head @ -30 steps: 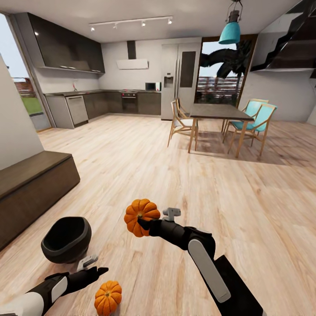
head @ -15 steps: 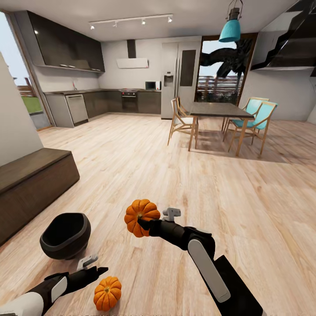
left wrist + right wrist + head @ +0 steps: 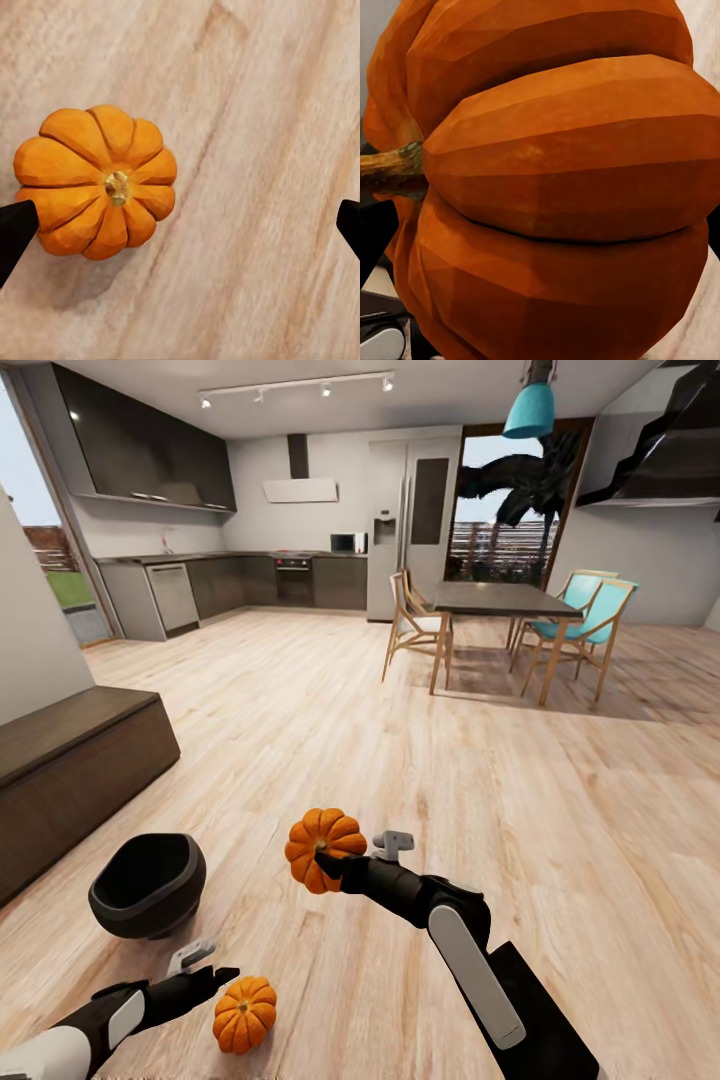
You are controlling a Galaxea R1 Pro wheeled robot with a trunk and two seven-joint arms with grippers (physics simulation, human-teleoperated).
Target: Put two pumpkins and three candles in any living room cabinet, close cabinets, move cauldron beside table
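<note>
One orange pumpkin (image 3: 322, 848) hangs above the floor, and my right gripper (image 3: 322, 862) is shut on it; up close its ribbed side (image 3: 562, 187) covers the right wrist view. The second pumpkin (image 3: 244, 1014) rests on the wooden floor by my left gripper (image 3: 222, 975). From the left wrist it shows from above (image 3: 97, 180), between the widely spread fingertips (image 3: 15, 229), nearer one of them; that gripper is open. The black cauldron (image 3: 148, 884) sits on the floor just beyond my left arm. The dark brown cabinet (image 3: 70, 780) runs along the left, closed. No candle is visible.
A dining table (image 3: 495, 600) with wooden and teal chairs (image 3: 590, 630) stands at the back right. The grey kitchen units (image 3: 250, 585) and a fridge (image 3: 410, 530) line the far wall. A pale wall (image 3: 35, 640) rises above the cabinet. Open wooden floor (image 3: 330, 730) stretches ahead.
The view has shifted, so the whole scene sits differently. My left gripper has come closer to the pumpkin on the floor. The right arm still holds its pumpkin in the same pose.
</note>
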